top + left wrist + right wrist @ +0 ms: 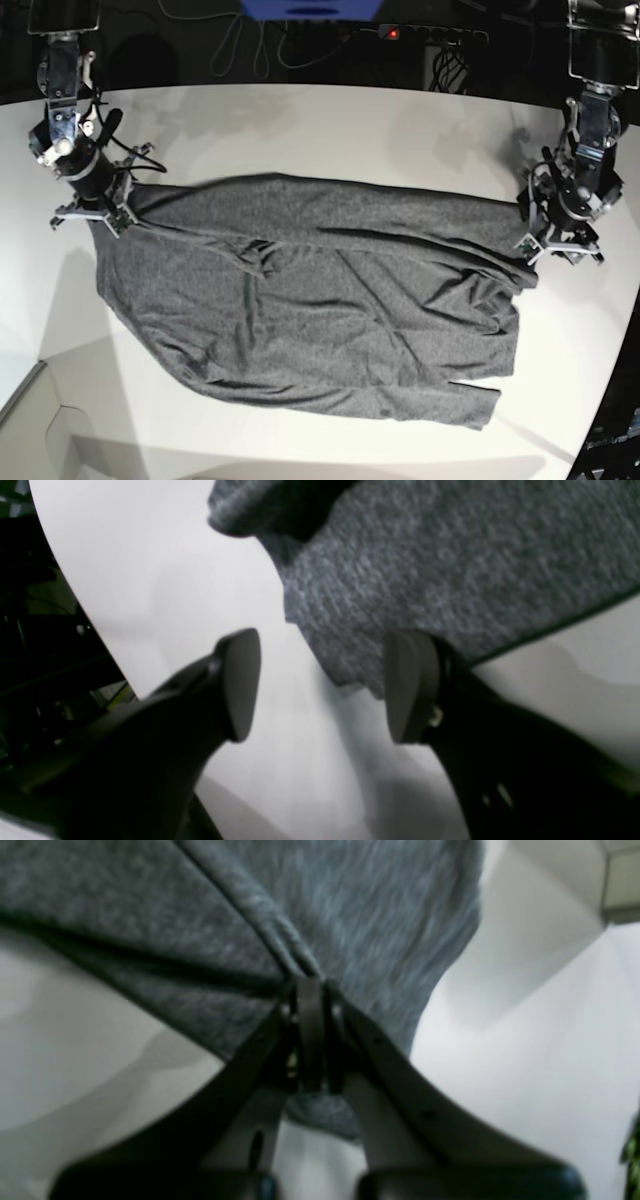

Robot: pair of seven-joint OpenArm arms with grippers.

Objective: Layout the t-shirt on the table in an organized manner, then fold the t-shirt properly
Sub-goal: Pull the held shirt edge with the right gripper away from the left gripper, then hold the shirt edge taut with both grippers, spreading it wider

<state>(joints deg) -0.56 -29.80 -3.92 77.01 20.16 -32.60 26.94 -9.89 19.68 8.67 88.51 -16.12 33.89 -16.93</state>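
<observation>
The dark charcoal-grey t-shirt (320, 310) lies spread and wrinkled across the white table (350, 130), stretched between my two arms. My right gripper (100, 215), at the left of the base view, is shut on a bunched fold of the t-shirt (310, 915); in the right wrist view its closed tips (310, 990) pinch the cloth over the table (525, 1040). My left gripper (558, 245) is open at the shirt's right end. In the left wrist view the left gripper (325, 687) straddles bare table (175, 580), with a corner of the t-shirt (450, 570) beside one finger (410, 687).
Cables and a power strip with a red light (392, 33) lie beyond the table's far edge. The table's curved edge runs close to the left gripper, with dark clutter (40, 630) below it. The table's front left corner drops off (30, 400).
</observation>
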